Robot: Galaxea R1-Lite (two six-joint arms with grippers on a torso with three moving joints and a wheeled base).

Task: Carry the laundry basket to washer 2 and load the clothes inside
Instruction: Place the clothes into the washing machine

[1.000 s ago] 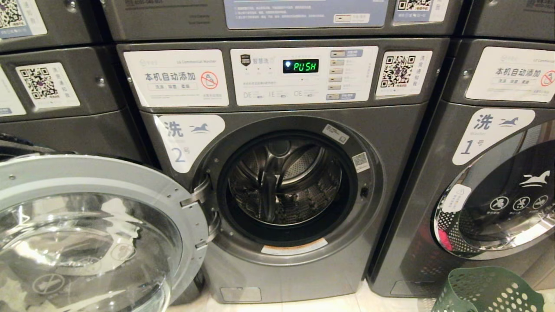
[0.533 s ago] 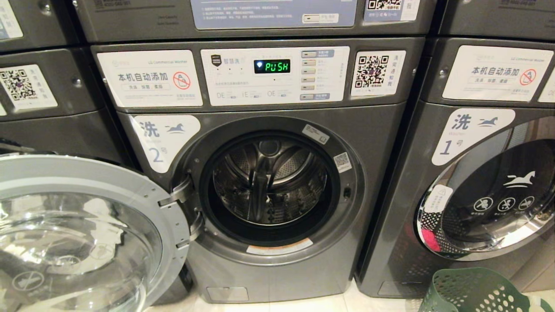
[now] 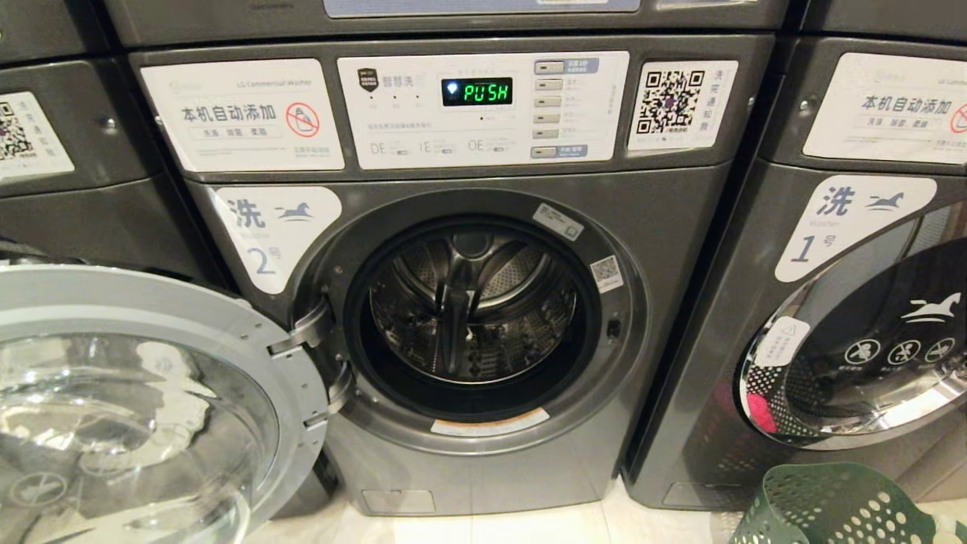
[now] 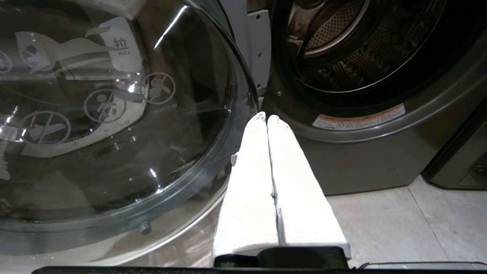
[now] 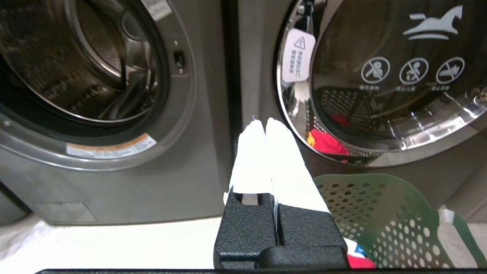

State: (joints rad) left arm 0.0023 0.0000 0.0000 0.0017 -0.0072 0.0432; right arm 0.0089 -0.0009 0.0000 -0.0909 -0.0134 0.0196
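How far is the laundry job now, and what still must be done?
Done: the dark green perforated plastic laundry basket stands on the floor in front of washer 1, beside dark grey front-loading washer 2, whose round glass door hangs open. In hand: nothing; the left tool and right tool are shut and empty. Left: the drum looks empty, and the pink-red clothes remain in the basket.

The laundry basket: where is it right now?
The laundry basket sits on the floor at the head view's lower right, before washer 1.

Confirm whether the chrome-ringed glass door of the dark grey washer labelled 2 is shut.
No: washer 2 has its glass door swung wide open, exposing the empty steel drum.
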